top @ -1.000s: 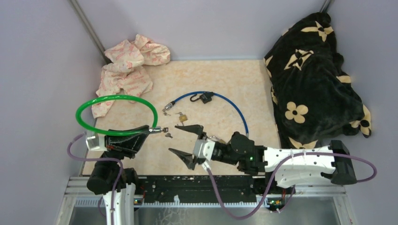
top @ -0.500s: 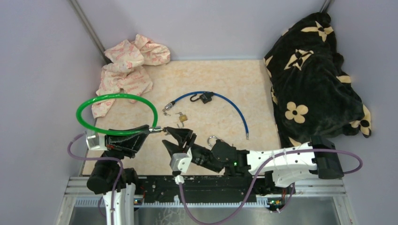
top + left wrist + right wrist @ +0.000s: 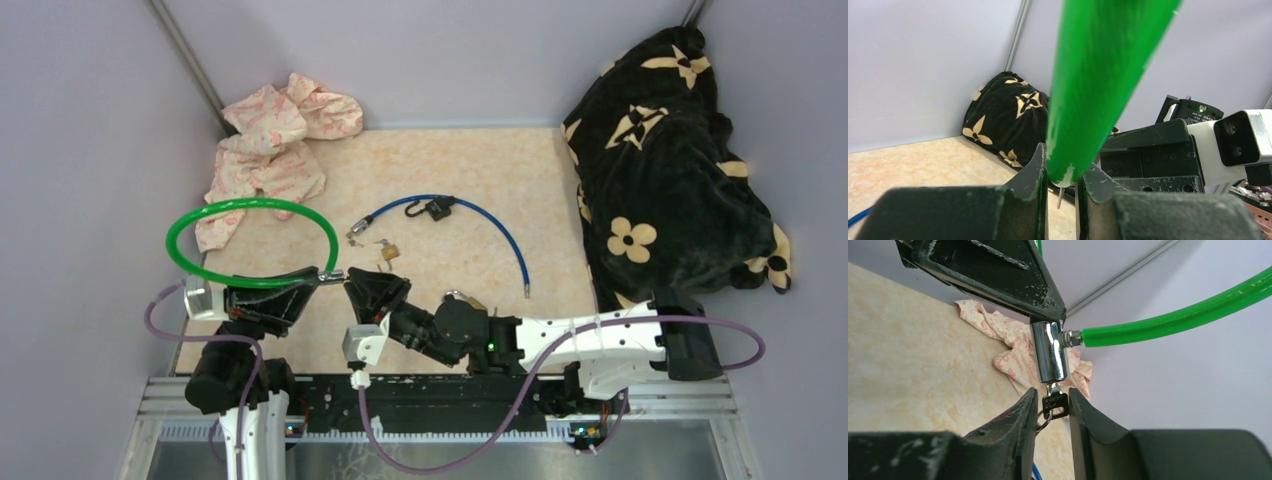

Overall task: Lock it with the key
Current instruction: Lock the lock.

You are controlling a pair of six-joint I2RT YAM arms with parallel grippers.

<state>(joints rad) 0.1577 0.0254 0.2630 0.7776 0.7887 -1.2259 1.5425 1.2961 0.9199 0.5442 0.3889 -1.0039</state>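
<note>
Top external view: we see the left gripper (image 3: pixel 312 278) at lower left of the frame, closed on the green plastic-coated cable lock (image 3: pixel 245 204), whose loop arches up and to the left over the beige marbled tabletop (image 3: pixel 450 160). The right gripper (image 3: pixel 352 285) lies just right of it, fingertip to fingertip at centre-left.

Left wrist view: we find the two dark fingers (image 3: pixel 1030 175) clamped on the green cable, which fills the upper middle of the frame.

Right wrist view: we note the lock's chrome cylinder barrel (image 3: pixel 1049 352) upright at centre, under the left gripper's tip, with the green cable leaving it to the right. The small key with a black head (image 3: pixel 1055 405) sits in the barrel's lower end, and a thin metal key ring (image 3: pixel 1040 421) hangs from it. The right gripper's jaws stand narrowly apart, one on each side of the key head. The right pad looks to be touching it, but we cannot tell whether the key is actually gripped.

Elsewhere in the top view:
- A blue cable (image 3: pixel 490 215) with a black padlock (image 3: pixel 438 209) curves across the centre.
- A small brass padlock (image 3: pixel 390 252) lies below that cable.
- A crumpled pink-printed cloth (image 3: pixel 270 150) occupies the upper left.
- A black blanket with cream flowers (image 3: pixel 660 160) is heaped at the right.
</note>
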